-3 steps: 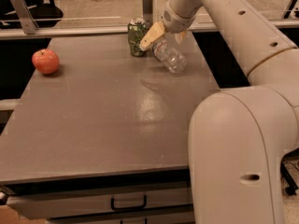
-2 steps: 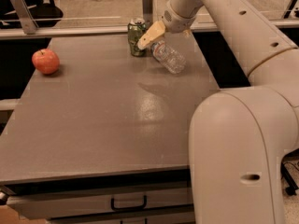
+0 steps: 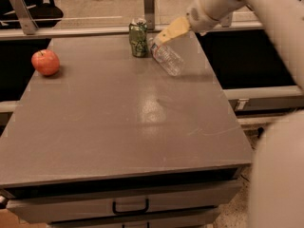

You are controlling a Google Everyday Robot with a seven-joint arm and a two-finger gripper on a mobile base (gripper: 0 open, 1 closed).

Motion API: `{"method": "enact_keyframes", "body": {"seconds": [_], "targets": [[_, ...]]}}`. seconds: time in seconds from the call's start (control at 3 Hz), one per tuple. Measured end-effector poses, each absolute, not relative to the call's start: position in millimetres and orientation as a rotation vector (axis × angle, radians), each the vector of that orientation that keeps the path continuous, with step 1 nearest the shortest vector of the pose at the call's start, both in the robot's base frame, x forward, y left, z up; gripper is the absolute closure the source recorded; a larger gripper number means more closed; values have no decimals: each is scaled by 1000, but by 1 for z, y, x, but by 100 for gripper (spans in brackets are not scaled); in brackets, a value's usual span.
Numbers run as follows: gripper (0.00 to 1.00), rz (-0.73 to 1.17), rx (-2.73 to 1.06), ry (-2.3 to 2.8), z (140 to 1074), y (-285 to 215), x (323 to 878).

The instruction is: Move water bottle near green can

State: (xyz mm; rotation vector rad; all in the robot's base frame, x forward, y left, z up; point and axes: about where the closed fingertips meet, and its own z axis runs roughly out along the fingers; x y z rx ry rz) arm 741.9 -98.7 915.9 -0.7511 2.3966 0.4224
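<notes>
Pincer has shifted right, above water bottle.

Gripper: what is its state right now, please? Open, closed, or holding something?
Gripper: at the neck end of the water bottle, right of the green can; it is open.

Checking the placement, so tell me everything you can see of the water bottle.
The bottle is clear ribbed plastic. It lies slanted on the far right of the table, with its neck end close beside the can and its base nearer the camera. The gripper is at its neck end; it does not grip it.
</notes>
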Motion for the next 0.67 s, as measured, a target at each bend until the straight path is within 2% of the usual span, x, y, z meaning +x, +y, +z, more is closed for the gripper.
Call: {"method": "enact_keyframes", "body": {"seconds": [0.33, 0.67], "targets": [[0, 438, -804, 2142, 971, -122, 705], [0, 376, -795, 2072, 982, -159, 699]]}}
